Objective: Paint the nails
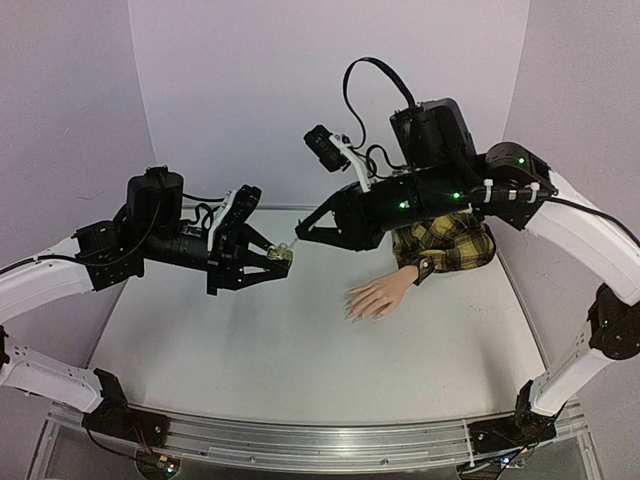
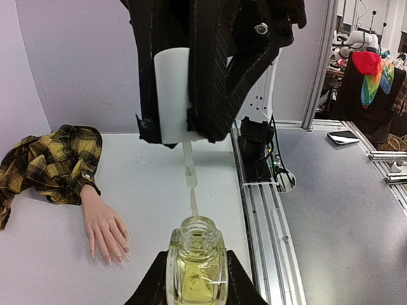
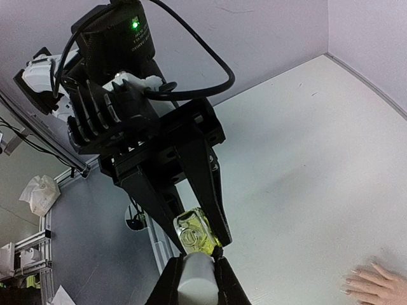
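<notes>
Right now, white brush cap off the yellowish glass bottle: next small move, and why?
Probably lift the white brush cap in the right gripper clear: its bristle tip sits at the mouth of the glass bottle in the left gripper, and the nails on the mannequin hand lie aside.

The scene is lit evenly and diffusely from above; only soft shadows are cast on the white table (image 1: 250, 340). Curved edges are produced by wide-angle distortion in the top view. The white cap (image 3: 196, 283) is rendered blurred at close range, and the nails (image 2: 117, 258) are resolved faintly.
</notes>
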`<state>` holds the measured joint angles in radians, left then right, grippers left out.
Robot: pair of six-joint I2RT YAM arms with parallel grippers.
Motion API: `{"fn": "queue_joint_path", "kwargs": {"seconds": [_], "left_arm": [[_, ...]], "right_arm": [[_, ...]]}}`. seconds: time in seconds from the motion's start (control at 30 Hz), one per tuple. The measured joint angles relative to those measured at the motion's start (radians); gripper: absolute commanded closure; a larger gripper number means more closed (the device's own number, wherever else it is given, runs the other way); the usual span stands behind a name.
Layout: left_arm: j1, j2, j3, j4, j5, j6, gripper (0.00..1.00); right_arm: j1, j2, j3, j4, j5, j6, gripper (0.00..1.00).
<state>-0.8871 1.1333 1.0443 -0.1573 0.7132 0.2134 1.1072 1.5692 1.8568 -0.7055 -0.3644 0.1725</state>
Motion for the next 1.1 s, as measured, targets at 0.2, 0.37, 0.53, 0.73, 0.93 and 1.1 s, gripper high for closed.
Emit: {"fn": "queue_joint_path", "kwargs": {"seconds": [0.2, 0.37, 0.53, 0.73, 0.93, 1.1], "left_arm": [[0.0, 0.011, 0.0, -0.004, 0.0, 0.001, 1.0], [0.0, 0.02, 0.0, -0.017, 0.0, 0.001, 1.0], [0.0, 0.02, 0.0, -0.021, -0.001, 0.004, 1.0], [0.0, 0.02, 0.0, -0.026, -0.001, 0.007, 1.0], [0.0, 0.02, 0.0, -0.026, -0.002, 0.007, 1.0], [0.0, 0.02, 0.0, -0.026, -0.007, 0.007, 1.0]], "right_arm": [[0.003, 0.0, 0.0, 0.0, 0.002, -0.008, 1.0], [0.005, 0.0, 0.0, 0.0, 0.004, -0.013, 1.0], [0.004, 0.003, 0.007, 0.0, 0.004, -0.014, 1.0], [0.004, 0.013, 0.018, 0.0, 0.003, -0.014, 1.0], [0.005, 0.024, 0.019, 0.0, 0.002, -0.013, 1.0], [0.005, 0.024, 0.019, 0.0, 0.0, -0.011, 1.0]]}}
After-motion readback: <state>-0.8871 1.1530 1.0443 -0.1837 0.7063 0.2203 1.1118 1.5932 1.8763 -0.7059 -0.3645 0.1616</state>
